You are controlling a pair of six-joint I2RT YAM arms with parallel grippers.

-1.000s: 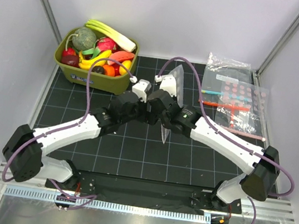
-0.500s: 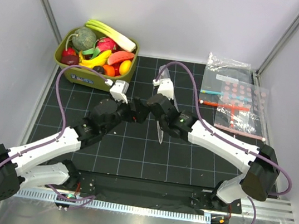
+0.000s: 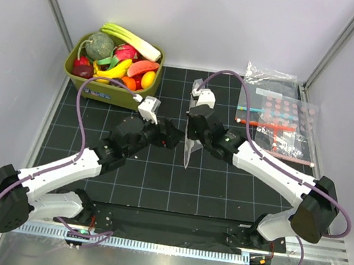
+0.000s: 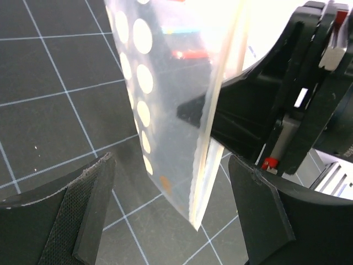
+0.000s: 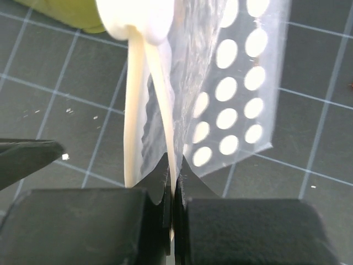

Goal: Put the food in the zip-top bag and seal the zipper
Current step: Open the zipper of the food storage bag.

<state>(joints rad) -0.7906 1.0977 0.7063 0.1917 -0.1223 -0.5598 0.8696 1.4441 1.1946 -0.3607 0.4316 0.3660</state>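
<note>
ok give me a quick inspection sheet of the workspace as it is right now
surface: black gridded mat, no spills seen
job's things: zip-top bag held edge-on, no food seen inside; zipper strip runs down to the right hand; food piled in the green bin at the far left corner
clutter: clear bags with pink-red dots at the far right
hands: right hand shut on the zip-top bag; left hand open, fingertips just short of the bag, not touching it
cables: purple cables loop over both arms
surroundings: white walls, metal frame posts
</note>
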